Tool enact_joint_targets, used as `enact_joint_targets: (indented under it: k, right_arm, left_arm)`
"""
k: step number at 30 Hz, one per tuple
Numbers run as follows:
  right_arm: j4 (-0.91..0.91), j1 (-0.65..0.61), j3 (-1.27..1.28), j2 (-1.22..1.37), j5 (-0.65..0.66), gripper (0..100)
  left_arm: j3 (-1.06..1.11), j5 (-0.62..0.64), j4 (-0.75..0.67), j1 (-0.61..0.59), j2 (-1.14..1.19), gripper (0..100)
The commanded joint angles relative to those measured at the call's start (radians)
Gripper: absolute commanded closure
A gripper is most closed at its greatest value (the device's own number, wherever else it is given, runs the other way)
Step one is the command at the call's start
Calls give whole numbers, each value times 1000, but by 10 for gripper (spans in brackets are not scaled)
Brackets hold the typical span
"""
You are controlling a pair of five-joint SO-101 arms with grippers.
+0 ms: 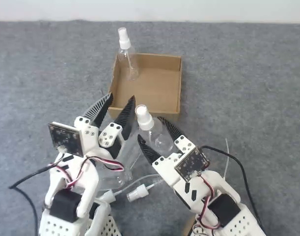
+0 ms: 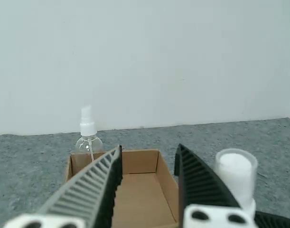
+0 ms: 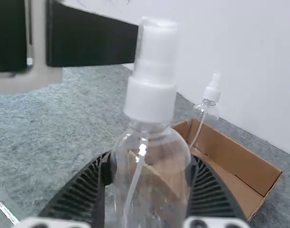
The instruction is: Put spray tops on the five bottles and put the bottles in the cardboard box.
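The open cardboard box [image 1: 154, 86] lies at the table's middle back. One clear bottle [image 1: 127, 61] with a white spray top stands upright in its far left corner. Just in front of the box, my right gripper [image 1: 152, 132] is shut on a second clear bottle [image 3: 152, 166] around its body, held upright, with its white spray top [image 3: 152, 95] fitted. Beside it, at the box's near left edge, my left gripper [image 1: 120, 98] is open and holds nothing. In the left wrist view, the left gripper [image 2: 148, 149] faces the box [image 2: 135, 190], the boxed bottle [image 2: 88, 137] and the held bottle's top [image 2: 235, 171].
A clear bottle [image 1: 122, 164] without a top lies on the grey table between the two arms. A loose spray top with its tube [image 1: 139, 192] lies in front of it, another [image 1: 106, 196] beside the left arm's base. A thin tube [image 1: 227, 164] lies right of the right arm.
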Motion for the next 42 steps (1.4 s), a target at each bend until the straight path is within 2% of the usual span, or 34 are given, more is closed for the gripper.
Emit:
enact_joint_targets:
  k: [1,7,12,17,23,37,42]
  right_arm:
    - [-16,-8,-60,-22,0,909]
    - [-16,-7,-60,-22,2,909]
    - [-16,56,-60,-22,0,909]
    - [-16,67,-54,-22,0,909]
    - [-15,68,-43,-22,0,909]
    - [-13,70,-18,-22,0,909]
    - [31,70,-23,-22,0,909]
  left_arm:
    - [18,3,-34,68,-5,834]
    - [59,-74,-32,169,-11,847]
    - [45,-75,-6,173,-11,871]
    - [35,-74,-8,166,-12,870]
    - [8,-68,-8,95,-12,870]
    - [-58,-77,-8,91,-12,874]
    - [-90,-77,-6,-28,-12,873]
